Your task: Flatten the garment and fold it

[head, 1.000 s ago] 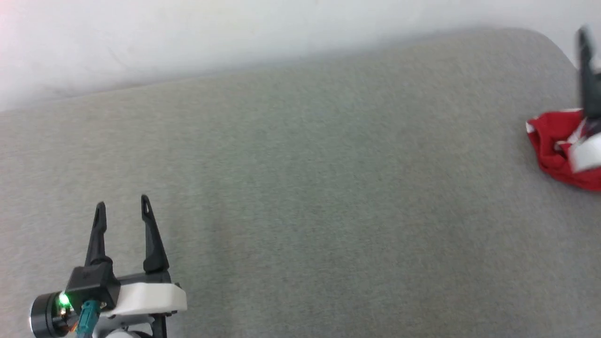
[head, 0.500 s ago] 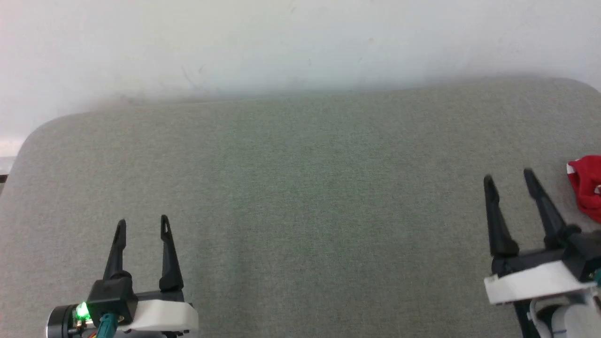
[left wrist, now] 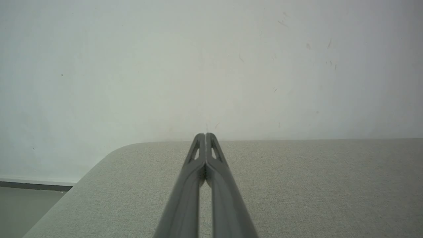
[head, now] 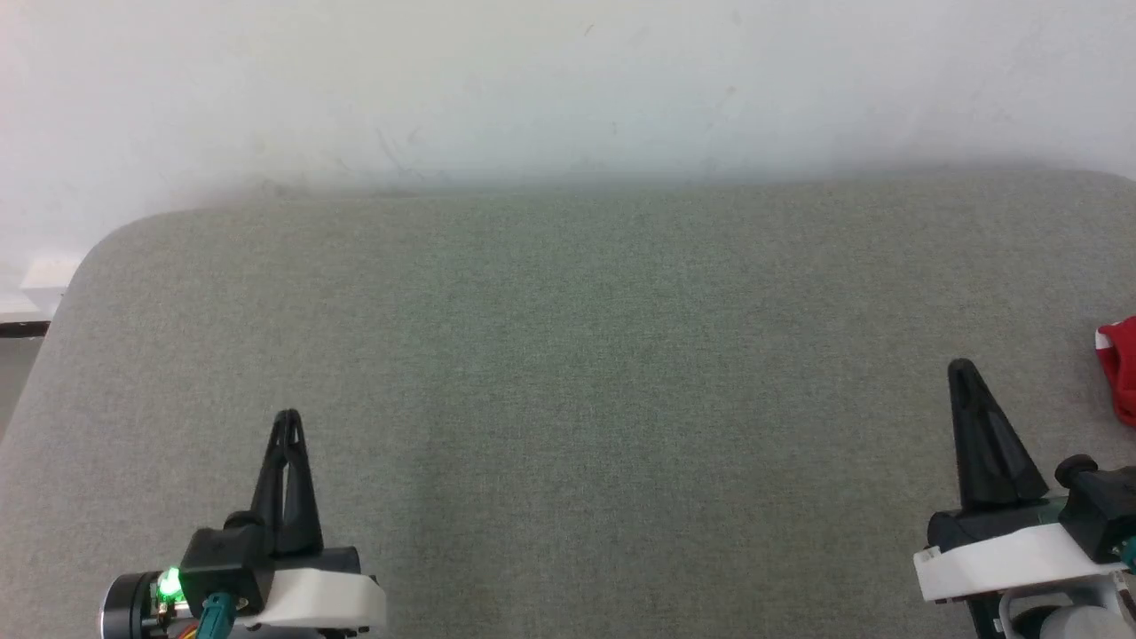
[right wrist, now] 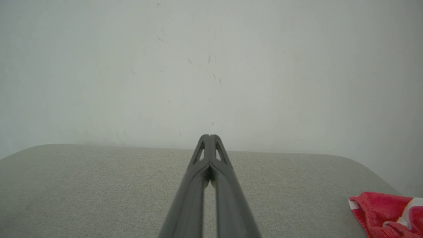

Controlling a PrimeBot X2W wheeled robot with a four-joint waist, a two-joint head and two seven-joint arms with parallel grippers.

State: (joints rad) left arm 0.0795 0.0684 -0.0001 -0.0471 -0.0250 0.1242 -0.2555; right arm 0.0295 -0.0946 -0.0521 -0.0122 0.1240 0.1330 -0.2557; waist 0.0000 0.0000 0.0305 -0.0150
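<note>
A wide surface (head: pixel 568 399) covered in grey-green woven cloth is seen, its far corners rounded. Behind it a plain white wall (head: pixel 568 80) is set, marked by faint scuffs and small dark specks. A soft shadow is seen on the wall just above the far edge. Past the left corner, a dark skirting strip (left wrist: pixel 33 185) and a grey floor (left wrist: pixel 26 211) are shown. Everything is lit evenly and diffusely.
</note>
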